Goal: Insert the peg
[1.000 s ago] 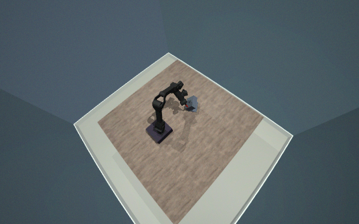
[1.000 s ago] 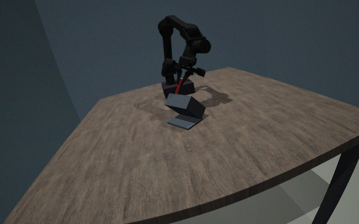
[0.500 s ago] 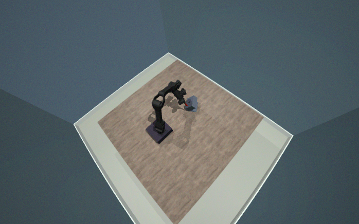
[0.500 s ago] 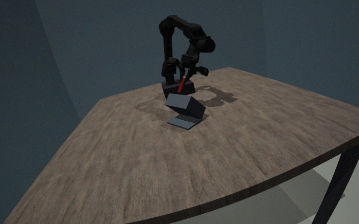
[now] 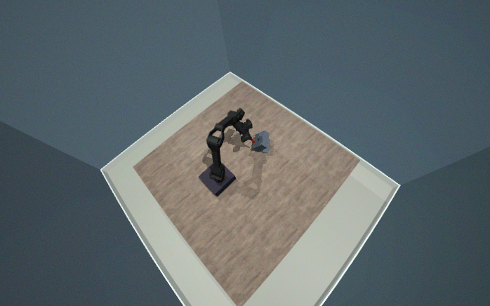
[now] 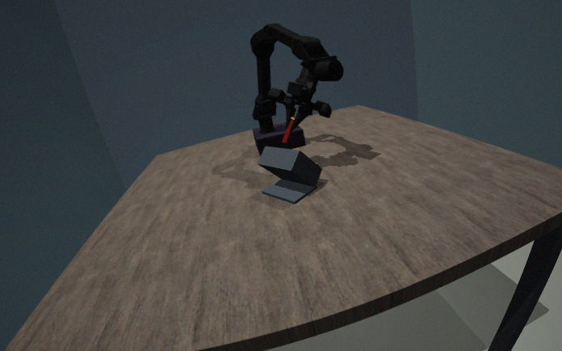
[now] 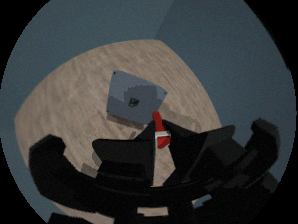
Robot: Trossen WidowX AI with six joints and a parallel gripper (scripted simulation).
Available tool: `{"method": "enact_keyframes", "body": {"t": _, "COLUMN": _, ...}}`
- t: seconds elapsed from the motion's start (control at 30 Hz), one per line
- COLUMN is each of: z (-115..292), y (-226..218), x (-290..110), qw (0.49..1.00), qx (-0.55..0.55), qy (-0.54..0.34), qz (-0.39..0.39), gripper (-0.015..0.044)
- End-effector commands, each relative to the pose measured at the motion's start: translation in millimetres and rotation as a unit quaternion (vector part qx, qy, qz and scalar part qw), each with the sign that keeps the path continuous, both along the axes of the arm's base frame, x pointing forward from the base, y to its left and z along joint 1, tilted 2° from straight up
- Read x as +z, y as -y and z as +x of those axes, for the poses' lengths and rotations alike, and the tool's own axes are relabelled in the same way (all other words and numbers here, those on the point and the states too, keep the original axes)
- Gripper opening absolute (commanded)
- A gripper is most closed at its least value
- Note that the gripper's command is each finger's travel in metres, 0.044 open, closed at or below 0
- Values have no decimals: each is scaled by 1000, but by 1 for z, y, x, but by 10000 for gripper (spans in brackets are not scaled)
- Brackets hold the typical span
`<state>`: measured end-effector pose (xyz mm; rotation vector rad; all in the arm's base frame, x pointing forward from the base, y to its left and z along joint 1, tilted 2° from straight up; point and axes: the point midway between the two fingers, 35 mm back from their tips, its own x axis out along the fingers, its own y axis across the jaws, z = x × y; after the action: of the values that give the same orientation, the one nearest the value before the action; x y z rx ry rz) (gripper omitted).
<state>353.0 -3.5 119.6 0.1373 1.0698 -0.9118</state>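
Observation:
The red peg (image 5: pixel 253 140) (image 6: pixel 287 131) (image 7: pixel 157 121) has a pale band near its gripped end. My gripper (image 6: pixel 292 118) (image 7: pixel 158 122) is shut on the peg and holds it in the air, tilted, with its free end pointing down toward the panel. The grey-blue sloped panel (image 5: pixel 264 141) (image 6: pixel 281 158) (image 7: pixel 122 92) stands on the table. Its one dark hole (image 7: pixel 133 102) shows in the wrist view, to the left of the peg's free end and apart from it. The hole's exact shape is too small to tell. In the exterior view the panel's sloped face is hidden.
The panel's flat base plate (image 6: pixel 290 192) rests on the wooden table (image 5: pixel 277 213) (image 6: pixel 196 261). The arm's dark purple base (image 5: pixel 216 187) (image 6: pixel 294 138) stands on the same table behind the panel, as seen in the exterior view. Arm shadows fall around the panel.

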Motion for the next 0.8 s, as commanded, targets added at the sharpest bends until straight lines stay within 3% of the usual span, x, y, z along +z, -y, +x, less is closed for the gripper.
{"method": "enact_keyframes", "body": {"t": 0.0, "z": 1, "y": -3, "x": 2, "qw": 1000, "qx": -8, "qy": 12, "qz": -5, "gripper": 0}}
{"method": "enact_keyframes", "body": {"t": 0.77, "z": 4, "y": -26, "x": 8, "qw": 994, "qx": -56, "qy": 90, "qz": -13, "gripper": 0}}
